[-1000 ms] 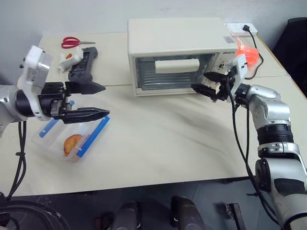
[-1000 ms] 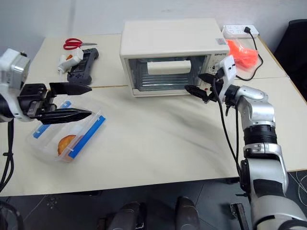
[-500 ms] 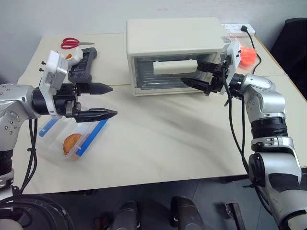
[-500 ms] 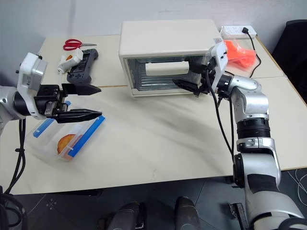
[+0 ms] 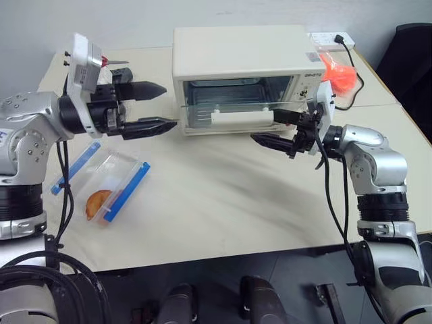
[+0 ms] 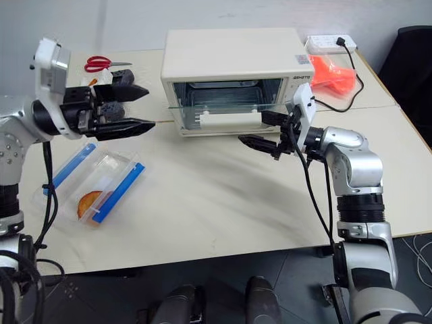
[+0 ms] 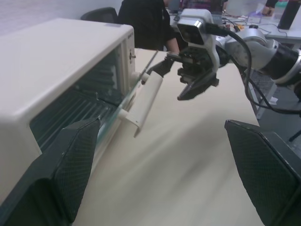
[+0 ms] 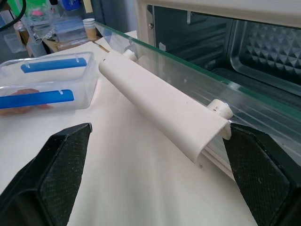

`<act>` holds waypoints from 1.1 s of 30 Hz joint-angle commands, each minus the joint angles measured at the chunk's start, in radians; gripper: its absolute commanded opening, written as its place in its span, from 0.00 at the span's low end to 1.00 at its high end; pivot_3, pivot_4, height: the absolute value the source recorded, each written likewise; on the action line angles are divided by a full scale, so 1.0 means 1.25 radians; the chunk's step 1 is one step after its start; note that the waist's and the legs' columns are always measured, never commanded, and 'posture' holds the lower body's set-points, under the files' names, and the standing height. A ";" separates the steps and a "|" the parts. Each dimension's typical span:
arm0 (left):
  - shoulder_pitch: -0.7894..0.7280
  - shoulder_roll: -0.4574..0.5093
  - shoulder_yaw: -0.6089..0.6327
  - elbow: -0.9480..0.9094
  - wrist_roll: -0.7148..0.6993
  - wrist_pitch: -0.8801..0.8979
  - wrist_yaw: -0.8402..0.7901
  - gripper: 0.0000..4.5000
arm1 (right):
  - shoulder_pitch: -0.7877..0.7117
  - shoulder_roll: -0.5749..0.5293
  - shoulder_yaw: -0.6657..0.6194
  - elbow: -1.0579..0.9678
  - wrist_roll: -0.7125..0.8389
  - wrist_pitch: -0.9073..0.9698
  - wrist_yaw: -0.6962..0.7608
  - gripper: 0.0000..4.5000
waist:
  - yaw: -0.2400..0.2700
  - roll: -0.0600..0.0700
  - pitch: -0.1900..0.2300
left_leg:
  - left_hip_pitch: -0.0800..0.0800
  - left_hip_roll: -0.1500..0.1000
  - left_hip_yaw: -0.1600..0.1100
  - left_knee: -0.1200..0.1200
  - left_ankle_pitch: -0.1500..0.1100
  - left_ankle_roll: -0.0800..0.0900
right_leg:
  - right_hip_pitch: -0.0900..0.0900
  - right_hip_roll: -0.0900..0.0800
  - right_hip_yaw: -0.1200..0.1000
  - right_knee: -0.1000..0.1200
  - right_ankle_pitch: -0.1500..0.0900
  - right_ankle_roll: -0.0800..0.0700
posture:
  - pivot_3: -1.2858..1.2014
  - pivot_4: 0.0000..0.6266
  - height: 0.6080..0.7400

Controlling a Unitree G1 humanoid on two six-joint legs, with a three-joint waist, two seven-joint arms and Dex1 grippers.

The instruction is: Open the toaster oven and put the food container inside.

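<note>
The food container [image 5: 102, 185], a clear plastic box with two blue clip strips and a golden-brown pastry inside, lies nearest me on the pale table [image 5: 223, 202], untouched and yet to be carried in, and the opening is still under way. Beyond it my left gripper [image 5: 154, 106] and right gripper [image 5: 275, 128] both hang spread and empty, and farther back the boxy cream toaster oven [image 5: 239, 57] has its glass door [image 8: 188, 61] only partly lowered, smooth bar handle [image 8: 162, 101] outward.
</note>
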 commanded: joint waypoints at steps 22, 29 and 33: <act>-0.176 -0.184 -0.161 0.388 0.371 -0.426 -0.045 0.00 | 0.087 -0.018 -0.032 -0.114 0.059 0.010 -0.077 1.00 | 0.019 0.000 0.000 | -0.001 0.000 0.001 0.003 0.000 0.001 | 0.000 0.000 0.000 0.001 0.000 0.000 | 0.52 0.24 1.00; -0.163 -0.209 -0.152 0.371 0.361 -0.411 -0.061 0.00 | 0.240 -0.154 -0.115 -0.215 0.081 0.066 -0.079 1.00 | 0.040 -0.001 0.000 | -0.003 -0.001 0.000 0.005 -0.001 0.001 | 0.000 0.000 -0.001 0.000 0.000 0.000 | 0.52 0.24 1.00; -0.154 -0.220 -0.154 0.361 0.359 -0.406 -0.070 0.00 | 0.335 -0.224 -0.176 -0.292 0.122 0.115 -0.070 1.00 | 0.046 -0.001 0.000 | -0.003 -0.001 0.000 0.006 -0.001 0.002 | 0.001 0.000 -0.001 0.000 0.001 0.000 | 0.52 0.24 1.00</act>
